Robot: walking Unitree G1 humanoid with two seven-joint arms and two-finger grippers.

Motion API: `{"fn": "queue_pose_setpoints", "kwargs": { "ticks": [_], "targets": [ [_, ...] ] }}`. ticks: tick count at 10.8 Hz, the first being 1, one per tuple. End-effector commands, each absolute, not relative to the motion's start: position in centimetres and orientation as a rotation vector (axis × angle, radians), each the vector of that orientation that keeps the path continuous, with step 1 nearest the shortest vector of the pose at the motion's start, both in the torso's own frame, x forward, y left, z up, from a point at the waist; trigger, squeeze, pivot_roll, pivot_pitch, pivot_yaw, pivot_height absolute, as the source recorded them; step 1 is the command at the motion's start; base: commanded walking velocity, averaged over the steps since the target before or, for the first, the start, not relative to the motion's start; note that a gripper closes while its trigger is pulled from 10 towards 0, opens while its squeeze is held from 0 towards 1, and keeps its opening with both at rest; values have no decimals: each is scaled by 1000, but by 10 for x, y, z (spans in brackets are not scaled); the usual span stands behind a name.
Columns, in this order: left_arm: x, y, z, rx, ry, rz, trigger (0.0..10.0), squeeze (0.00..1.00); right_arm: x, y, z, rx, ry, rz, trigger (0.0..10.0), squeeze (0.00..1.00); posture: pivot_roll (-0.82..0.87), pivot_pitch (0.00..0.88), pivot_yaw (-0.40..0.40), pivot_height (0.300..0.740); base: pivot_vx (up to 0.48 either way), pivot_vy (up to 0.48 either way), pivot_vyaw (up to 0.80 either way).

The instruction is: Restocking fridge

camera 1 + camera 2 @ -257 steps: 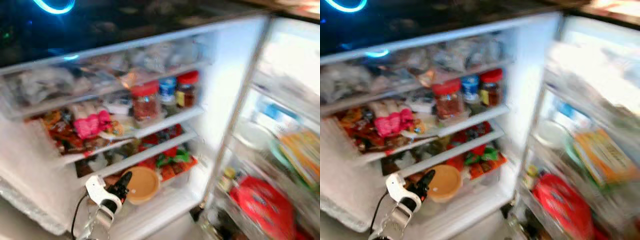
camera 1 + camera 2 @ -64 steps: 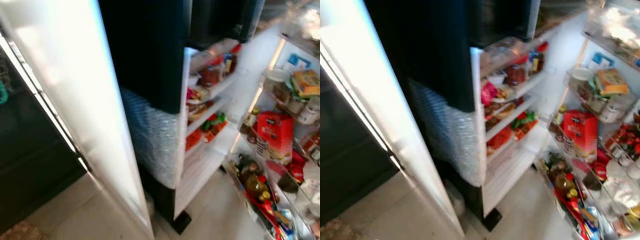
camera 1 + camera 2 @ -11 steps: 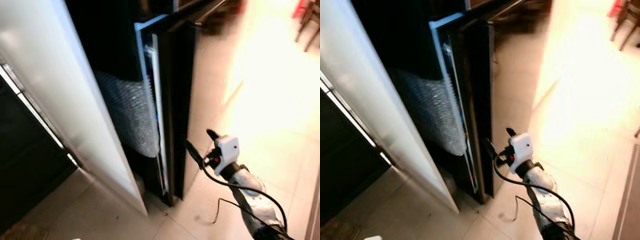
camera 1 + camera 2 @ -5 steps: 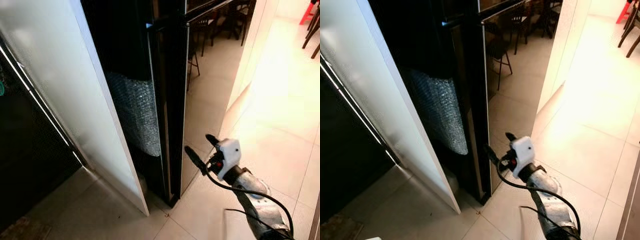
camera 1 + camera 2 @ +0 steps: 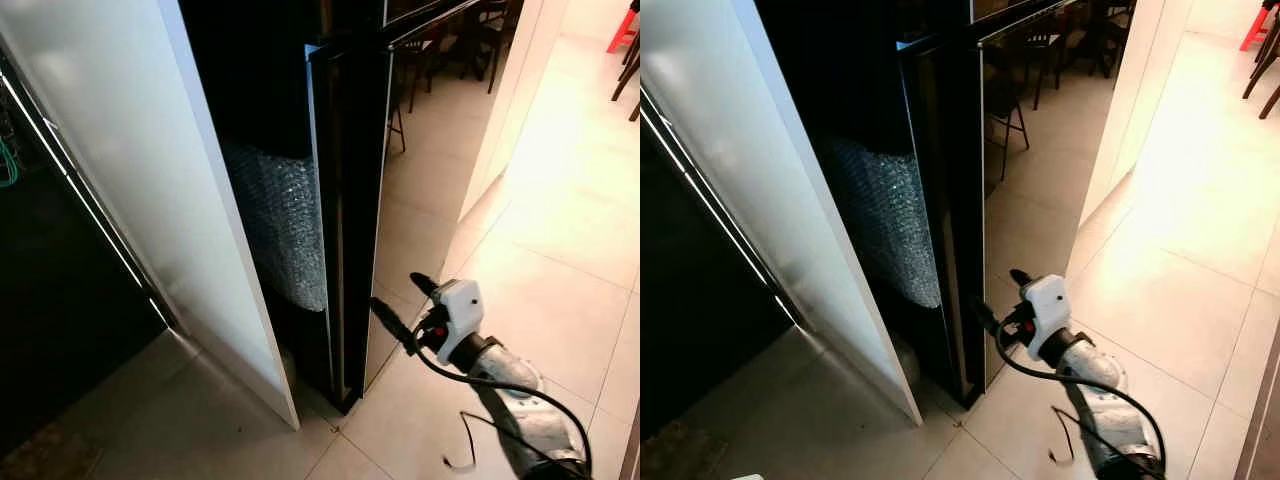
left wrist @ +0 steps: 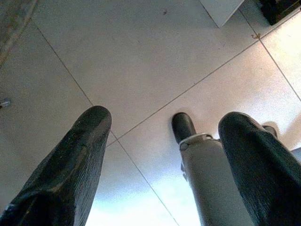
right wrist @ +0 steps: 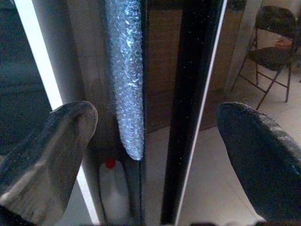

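Right arm [image 5: 520, 400] raised forward from lower right, silver forearm angled up and to the left, black cable looping along it. White wrist housing [image 5: 1045, 305] sits behind the right gripper [image 5: 400, 303]. Its two black fingers [image 7: 51, 155] spread wide apart, nothing between them, tips pointing left and slightly up.

Left gripper [image 6: 164, 160] hangs low, pointing straight down, its fingers [image 6: 70, 174] likewise parted and empty. Between them, below, one of the robot's own silver legs [image 6: 211, 179] ending in a dark foot [image 6: 183, 126].
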State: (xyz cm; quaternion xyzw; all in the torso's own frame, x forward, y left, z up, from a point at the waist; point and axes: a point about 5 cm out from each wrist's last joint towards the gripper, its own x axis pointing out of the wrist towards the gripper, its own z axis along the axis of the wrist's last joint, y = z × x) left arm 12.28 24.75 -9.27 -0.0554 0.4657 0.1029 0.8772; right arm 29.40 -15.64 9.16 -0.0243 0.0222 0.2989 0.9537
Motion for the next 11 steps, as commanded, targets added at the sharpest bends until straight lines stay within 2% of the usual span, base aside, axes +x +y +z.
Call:
{"fn": "queue_pose_setpoints", "kwargs": {
  "ticks": [1, 5, 7, 9, 11],
  "targets": [
    [120, 248, -94, -123, 978, 230, 10000, 0, 295, -160, 96, -47, 32, 596, 10000, 0, -331, 0, 65, 740, 0, 0, 0],
    [119, 247, -94, -119, 980, 226, 10000, 0, 298, -185, 94, -58, 36, 447, 10000, 0, -336, 0, 64, 740, 0, 0, 0],
    [119, 247, -94, -118, 980, 224, 10000, 0, 297, -206, 89, -59, 47, 342, 10000, 0, -336, 0, 65, 740, 0, 0, 0],
    [120, 247, -94, -123, 974, 225, 10000, 0, 290, -250, 73, 0, 118, 135, 10000, 0, -343, 0, 63, 740, 0, 0, 0],
    [121, 247, -93, -122, 973, 225, 10000, 0, 269, -282, 28, -27, 371, -76, 10000, 0, -333, 0, 59, 740, 0, 0, 0]
  ]
}}
